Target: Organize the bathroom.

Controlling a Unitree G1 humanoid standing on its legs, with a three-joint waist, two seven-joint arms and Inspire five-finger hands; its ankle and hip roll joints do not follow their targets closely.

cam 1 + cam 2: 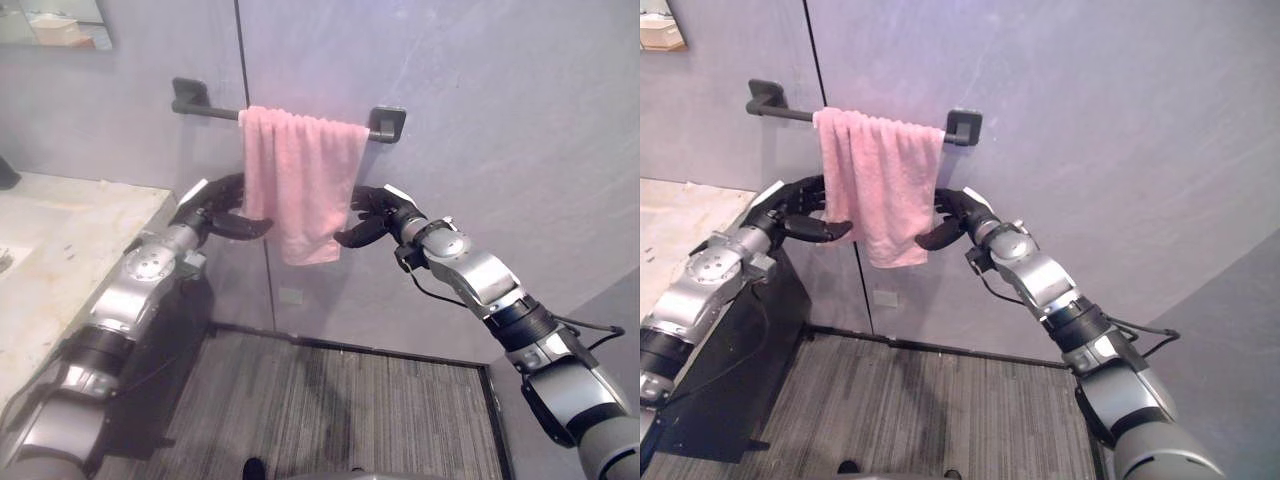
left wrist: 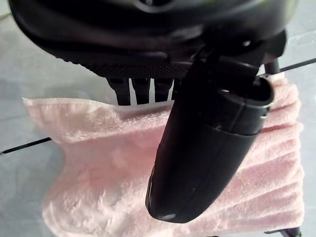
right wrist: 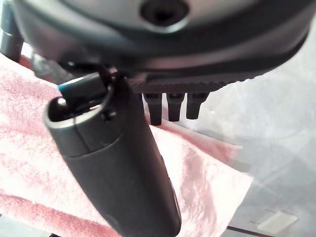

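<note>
Near: striped grey floor (image 1: 330, 400); pale table (image 1: 60, 240) at left edge.
Left hand (image 1: 215, 205) at towel's left edge, thumb in front of cloth, fingers (image 2: 140, 91) running behind it; whether they grip, cannot tell.
Right hand (image 1: 955, 215) at towel's right edge, thumb across front, fingers (image 3: 173, 106) beyond cloth; grip likewise unclear.
Far: pink towel (image 1: 300, 180) draped over black towel bar (image 1: 205, 108) on grey wall (image 1: 500, 120), bunched toward bar's right bracket.
</note>
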